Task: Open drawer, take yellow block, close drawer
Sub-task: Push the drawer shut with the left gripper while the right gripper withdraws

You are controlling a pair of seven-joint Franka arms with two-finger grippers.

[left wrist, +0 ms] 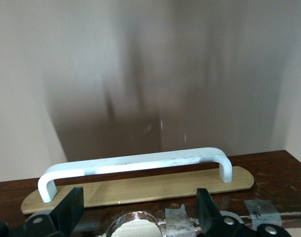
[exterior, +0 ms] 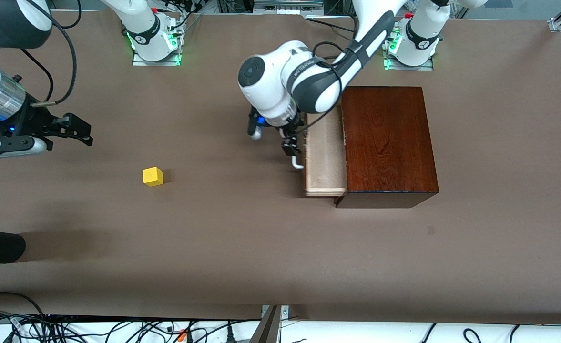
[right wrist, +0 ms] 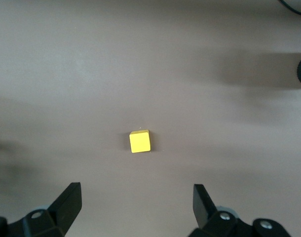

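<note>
At centre frame, our left gripper [exterior: 293, 153], fingers spread, faces the drawer handle [left wrist: 135, 165]; drawer [exterior: 324, 157] part-open, closing likely next. Right gripper [exterior: 73, 128] spread, waits; yellow block [exterior: 152, 176] on bench [exterior: 242, 247].

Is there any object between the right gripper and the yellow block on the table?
No, nothing visible. The right gripper hangs open over bare table toward the right arm's end, and the yellow block lies alone there. The drawer and the left gripper at its handle are well aside.

Spread fingers [left wrist: 66, 210] sit just short of the white handle [left wrist: 135, 163].
</note>
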